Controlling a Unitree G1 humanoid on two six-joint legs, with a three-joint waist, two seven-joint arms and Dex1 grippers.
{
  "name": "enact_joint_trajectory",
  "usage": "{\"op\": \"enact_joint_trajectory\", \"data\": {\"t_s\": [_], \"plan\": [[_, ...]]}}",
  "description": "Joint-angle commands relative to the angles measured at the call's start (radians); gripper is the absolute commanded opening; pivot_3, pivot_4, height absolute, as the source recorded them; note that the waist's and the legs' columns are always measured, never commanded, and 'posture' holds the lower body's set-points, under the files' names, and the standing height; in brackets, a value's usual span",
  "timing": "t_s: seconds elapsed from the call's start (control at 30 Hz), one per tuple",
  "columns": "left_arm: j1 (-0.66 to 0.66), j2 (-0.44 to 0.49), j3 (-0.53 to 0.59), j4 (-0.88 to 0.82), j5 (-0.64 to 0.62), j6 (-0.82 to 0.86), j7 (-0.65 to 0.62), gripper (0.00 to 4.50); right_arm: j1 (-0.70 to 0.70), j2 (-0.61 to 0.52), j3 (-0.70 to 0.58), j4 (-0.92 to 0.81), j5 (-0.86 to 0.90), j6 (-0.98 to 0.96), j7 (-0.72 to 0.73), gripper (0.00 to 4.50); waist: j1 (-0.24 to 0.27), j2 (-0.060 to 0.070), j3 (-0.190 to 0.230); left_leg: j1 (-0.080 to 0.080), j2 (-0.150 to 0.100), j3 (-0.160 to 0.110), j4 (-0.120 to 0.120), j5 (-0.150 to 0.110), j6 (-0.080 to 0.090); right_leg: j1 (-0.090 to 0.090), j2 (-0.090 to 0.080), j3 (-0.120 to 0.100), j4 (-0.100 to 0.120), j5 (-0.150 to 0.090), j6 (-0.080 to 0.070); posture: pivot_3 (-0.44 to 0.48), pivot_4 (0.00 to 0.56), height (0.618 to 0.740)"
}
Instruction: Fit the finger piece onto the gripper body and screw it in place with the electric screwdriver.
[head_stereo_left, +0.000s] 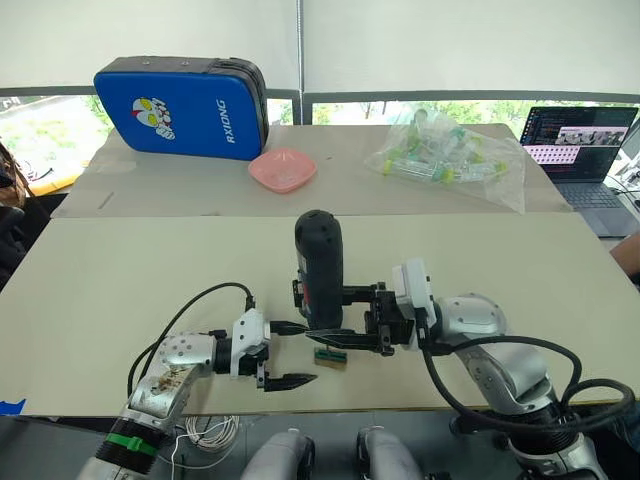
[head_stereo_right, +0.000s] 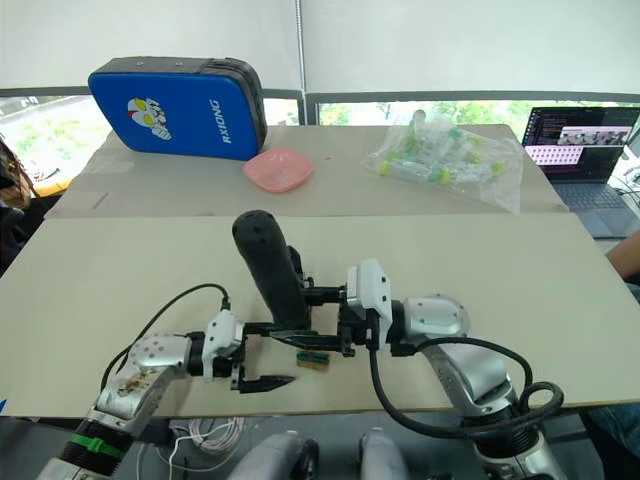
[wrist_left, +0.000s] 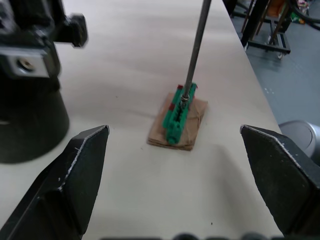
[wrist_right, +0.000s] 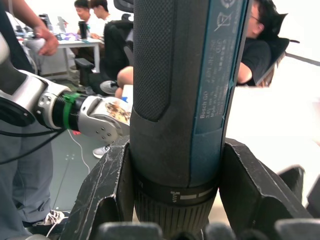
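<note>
Your right hand (head_stereo_left: 352, 322) is clenched on the screwdriver (head_stereo_left: 319, 262), which stands nearly upright near the table's (head_stereo_left: 120, 270) front edge. Its bit (wrist_left: 195, 47) comes down onto a small green part (wrist_left: 178, 112) lying on a brown pad (wrist_left: 176, 124); you see that contact in the left wrist view, while in the eye views the part is just a small speck below the right hand. Your left hand (head_stereo_left: 283, 352) is released, fingers (wrist_left: 75, 180) spread wide and holding nothing, just left of the part. The screwdriver and right gripper show close by in the left wrist view. The right wrist view shows both fingers (wrist_right: 107, 185) pressed against the barrel. Bowl (head_stereo_left: 282, 168), blue case (head_stereo_left: 180, 108) and bag (head_stereo_left: 450, 155) sit at the back, with the bowl right by the case.
</note>
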Motion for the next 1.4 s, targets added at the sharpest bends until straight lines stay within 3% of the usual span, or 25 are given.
{"op": "enact_joint_trajectory", "data": {"t_s": [0.03, 0.33, 0.47, 0.77, 0.93, 1.1, 1.4], "plan": [[0.01, 0.008, 0.034, -0.049, -0.045, 0.003, -0.011, 4.44, -0.029, -0.002, -0.034, -0.062, 0.041, -0.002, -0.002, 1.96, 0.0, 0.0, 0.0, 0.0, 0.0, 0.0, 0.0, 0.0, 0.0, 0.0, 0.0, 0.0, 0.0, 0.0, 0.0, 0.0, 0.15, 0.74], [0.038, 0.039, 0.118, -0.078, -0.129, 0.011, -0.039, 4.44, -0.069, -0.014, -0.067, -0.091, 0.096, 0.035, -0.013, 1.96, 0.0, 0.0, 0.001, 0.0, 0.0, 0.0, 0.0, 0.0, 0.0, 0.0, 0.0, 0.0, 0.0, 0.0, 0.0, 0.0, 0.15, 0.74], [0.046, 0.071, 0.171, -0.138, -0.204, 0.093, -0.031, 4.44, -0.094, -0.026, -0.106, -0.112, 0.146, 0.073, -0.027, 1.96, 0.0, 0.0, 0.002, 0.0, 0.0, 0.0, 0.0, 0.0, 0.0, 0.0, 0.0, 0.0, 0.0, 0.0, 0.0, 0.0, 0.15, 0.74], [0.082, 0.144, 0.265, -0.177, -0.238, 0.182, 0.005, 4.44, -0.191, -0.059, -0.187, -0.139, 0.27, 0.155, -0.067, 1.96, 0.0, 0.0, 0.005, -0.001, 0.0, 0.0, 0.0, 0.0, 0.0, -0.001, 0.0, 0.0, 0.0, 0.0, 0.0, 0.0, 0.15, 0.74], [0.069, 0.09, 0.263, -0.069, -0.137, 0.104, 0.087, 4.44, -0.224, -0.073, -0.189, -0.139, 0.292, 0.193, -0.082, 1.96, 0.001, 0.0, 0.005, -0.001, 0.0, 0.0, 0.0, 0.0, 0.0, -0.001, 0.0, 0.0, 0.0, 0.0, 0.0, 0.0, 0.15, 0.74], [0.032, 0.007, 0.19, 0.04, -0.006, 0.052, 0.19, 4.44, -0.247, -0.07, -0.185, -0.136, 0.29, 0.208, -0.093, 1.96, 0.008, -0.001, 0.006, -0.002, -0.001, 0.0, 0.0, 0.0, 0.0, -0.001, -0.001, 0.0, -0.001, 0.0, 0.0, 0.0, 0.15, 0.74], [-0.06, -0.115, 0.105, 0.148, 0.068, 0.005, 0.228, 4.44, -0.238, -0.068, -0.183, -0.154, 0.293, 0.222, -0.131, 1.96, 0.012, -0.002, 0.006, -0.002, 0.0, 0.0, 0.0, 0.0, 0.0, 0.0, -0.001, 0.0, -0.001, 0.0, 0.0, 0.0, 0.15, 0.74]]}}
